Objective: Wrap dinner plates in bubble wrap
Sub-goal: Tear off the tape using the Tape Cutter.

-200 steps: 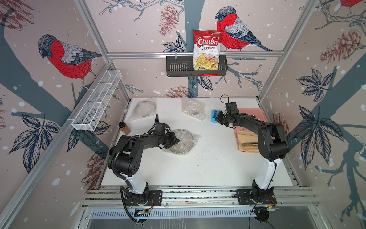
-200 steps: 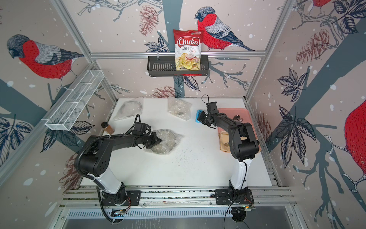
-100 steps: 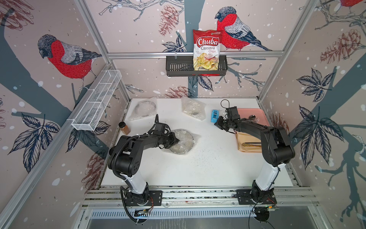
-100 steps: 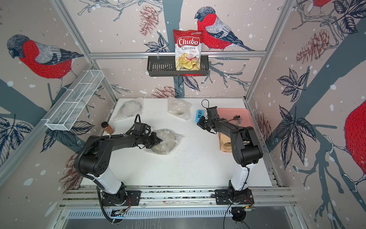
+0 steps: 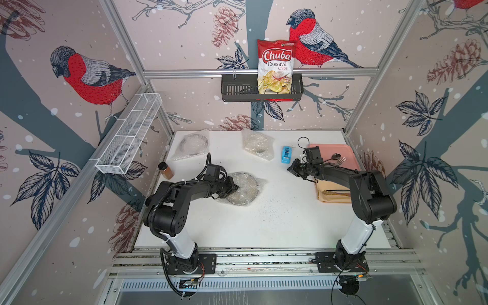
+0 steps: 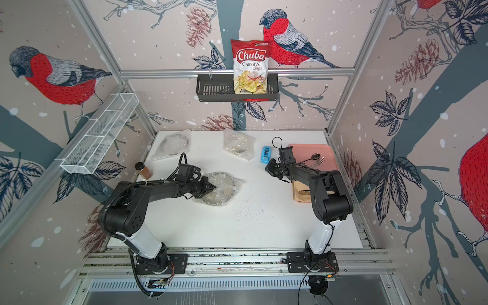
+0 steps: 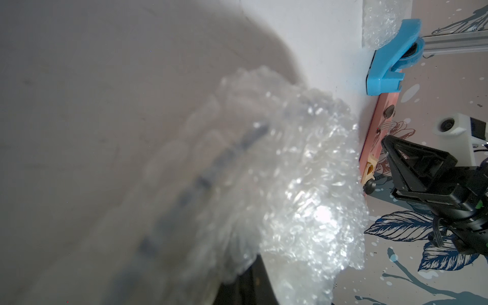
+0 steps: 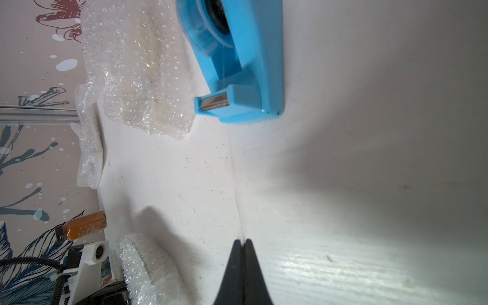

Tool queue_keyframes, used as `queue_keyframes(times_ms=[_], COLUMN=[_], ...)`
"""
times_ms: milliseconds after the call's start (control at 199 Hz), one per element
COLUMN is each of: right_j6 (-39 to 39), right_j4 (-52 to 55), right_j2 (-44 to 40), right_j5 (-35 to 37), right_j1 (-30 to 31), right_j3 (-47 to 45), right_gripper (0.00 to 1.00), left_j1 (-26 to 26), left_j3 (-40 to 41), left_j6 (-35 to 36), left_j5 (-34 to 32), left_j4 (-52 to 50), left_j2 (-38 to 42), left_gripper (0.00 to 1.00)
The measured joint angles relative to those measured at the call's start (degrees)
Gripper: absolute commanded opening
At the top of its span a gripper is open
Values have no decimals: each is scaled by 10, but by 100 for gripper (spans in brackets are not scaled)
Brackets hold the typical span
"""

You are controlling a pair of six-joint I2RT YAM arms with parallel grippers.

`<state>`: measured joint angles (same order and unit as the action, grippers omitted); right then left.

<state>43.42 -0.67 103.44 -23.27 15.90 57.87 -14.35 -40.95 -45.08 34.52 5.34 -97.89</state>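
Observation:
Three dinner plates lie in bubble wrap on the white table: one at the back left [image 5: 194, 145], one at the back middle [image 5: 257, 144], one in the centre [image 5: 244, 191]. My left gripper [image 5: 235, 188] lies low over the centre plate's near-left part, shut on a bunched fold of its bubble wrap [image 7: 303, 198], which only partly hides the jaws in the left wrist view. My right gripper [image 8: 243, 240] is shut on a thin strand of tape [image 8: 235, 171] stretched from the blue tape dispenser [image 8: 237, 66]. In a top view it [image 6: 267, 167] hangs just in front of the dispenser [image 6: 265, 154].
A pink tray [image 5: 343, 153] with a spoon and fork sits at the back right, a tan box [image 5: 332, 196] in front of it under the right arm. A spice jar [image 5: 165, 170] stands at the left edge. Dark specks [image 5: 272, 208] dot the table's middle.
My right gripper has drawn away from the tape dispenser toward the table's front, with the tape strand stretched behind it. The left arm and the centre plate have not moved.

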Motion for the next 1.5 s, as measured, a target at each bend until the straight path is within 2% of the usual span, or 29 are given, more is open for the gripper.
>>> queue_keyframes(times_ms=[316, 623, 944, 1055, 1190, 1356, 1502], right_j6=[0, 3, -12, -48, -104, -150, -135], right_j4=[-24, -34, -31, -9, 36, 99, 133], right_j2=[-1, 46, -34, -52, -44, 19, 74], right_j5=[-37, -45, -47, -59, -75, -92, -108], right_j1=[-5, 1, 8, 40, 108, 198, 248], right_j3=[-10, -36, -62, -17, 61, 154, 207], right_gripper=[0, 0, 0, 0, 0, 0, 0], left_j1=[0, 0, 0, 0, -1, -6, -9], left_j3=[2, 2, 1, 1, 1, 7, 11], left_j6=[-2, -2, -1, -1, -1, -1, -2], left_j5=[1, 2, 1, 0, -2, -10, -15], left_j4=[4, 5, 5, 5, 4, 6, 7], left_j2=[0, 0, 5, 6, 7, 14, 20], left_gripper=[0, 0, 0, 0, 0, 0, 0])
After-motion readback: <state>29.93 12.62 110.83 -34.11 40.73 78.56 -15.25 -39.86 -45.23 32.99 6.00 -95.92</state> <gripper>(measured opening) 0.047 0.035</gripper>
